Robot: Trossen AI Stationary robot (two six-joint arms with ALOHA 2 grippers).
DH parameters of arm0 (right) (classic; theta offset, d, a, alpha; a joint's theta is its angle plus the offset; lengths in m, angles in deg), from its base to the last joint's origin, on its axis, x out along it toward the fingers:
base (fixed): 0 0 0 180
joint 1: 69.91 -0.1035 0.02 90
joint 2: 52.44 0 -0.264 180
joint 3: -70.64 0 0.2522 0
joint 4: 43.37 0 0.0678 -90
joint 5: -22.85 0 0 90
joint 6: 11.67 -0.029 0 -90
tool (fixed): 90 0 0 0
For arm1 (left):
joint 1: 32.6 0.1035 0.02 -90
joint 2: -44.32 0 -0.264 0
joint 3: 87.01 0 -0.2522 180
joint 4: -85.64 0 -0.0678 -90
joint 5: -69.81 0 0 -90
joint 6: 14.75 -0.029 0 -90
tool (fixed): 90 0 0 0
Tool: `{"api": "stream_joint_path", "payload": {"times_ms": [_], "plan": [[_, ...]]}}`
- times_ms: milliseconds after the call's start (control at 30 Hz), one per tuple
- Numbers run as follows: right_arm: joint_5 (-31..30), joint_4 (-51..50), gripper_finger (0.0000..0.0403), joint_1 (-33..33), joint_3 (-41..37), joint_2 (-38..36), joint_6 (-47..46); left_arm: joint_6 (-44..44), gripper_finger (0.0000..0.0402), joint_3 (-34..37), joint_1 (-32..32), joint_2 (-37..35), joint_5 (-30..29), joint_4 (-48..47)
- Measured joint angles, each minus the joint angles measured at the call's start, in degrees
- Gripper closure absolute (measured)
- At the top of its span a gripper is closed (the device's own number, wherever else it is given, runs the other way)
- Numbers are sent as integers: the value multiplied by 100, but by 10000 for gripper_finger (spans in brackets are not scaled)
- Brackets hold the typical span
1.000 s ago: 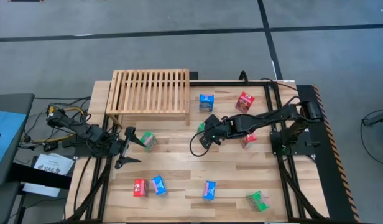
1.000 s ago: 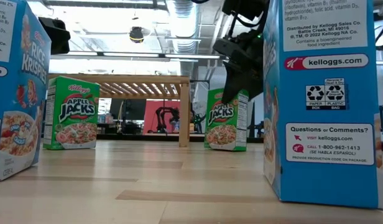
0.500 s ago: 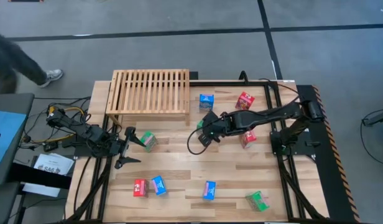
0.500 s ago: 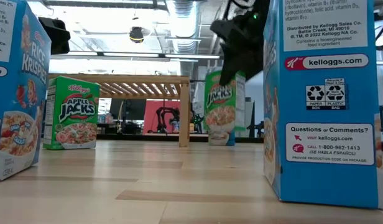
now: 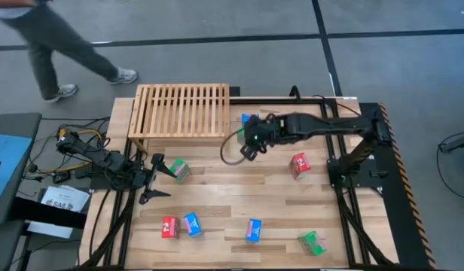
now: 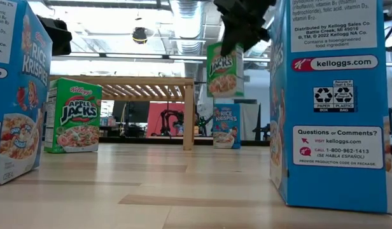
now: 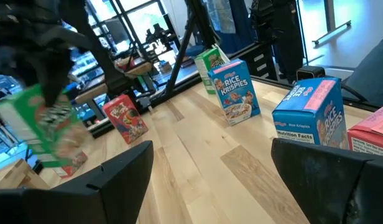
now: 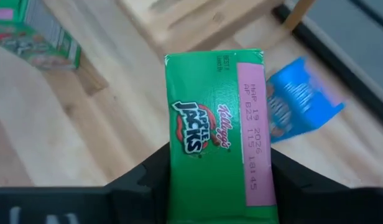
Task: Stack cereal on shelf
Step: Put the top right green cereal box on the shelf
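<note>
**Printed words on the cereal boxes**

The green cardboard box shown in the right wrist view reads "Kellogg's Apple Jacks", with a pink end strip stamped "MAP 19 2026 AP 023 115 18145".

In the low view, a standing green box says "Kellogg's Apple Jacks". The large blue box side reads "kelloggs.com", "Questions or Comments?", "1-800-962-1413", "Battle Creek, MI 49016". The blue box at the left edge and a far small blue box read "Rice Krispies".

In the left wrist view, a blue upright box reads "Kellogg's Rice Krispies"; another blue box shows "Nutrition Facts".
</note>
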Motion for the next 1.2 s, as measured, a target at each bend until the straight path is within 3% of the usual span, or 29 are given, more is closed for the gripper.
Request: {"api": "stream_joint_path", "payload": {"times_ms": [300, 467, 667, 833, 1033, 1200], "plan": [[189, 49, 207, 890, 927, 0, 1614, 0, 84, 0, 1, 0, 0, 1], [719, 170, 207, 1512, 1388, 31, 2467, -1, 84, 0, 1, 0, 1, 1], [1602, 1058, 205, 2155, 1471, 37, 3580, 0, 84, 0, 0, -1, 0, 1], [2107, 1816, 205, 2498, 1471, 69, 3991, -2, 84, 0, -1, -2, -1, 2], [2367, 2628, 204, 2477, 1484, 261, 4322, -1, 84, 0, 1, -2, 2, -1], [2462, 2763, 204, 2517, 1487, 563, 4320, 0, 84, 0, 1, -2, 0, 1]]}}
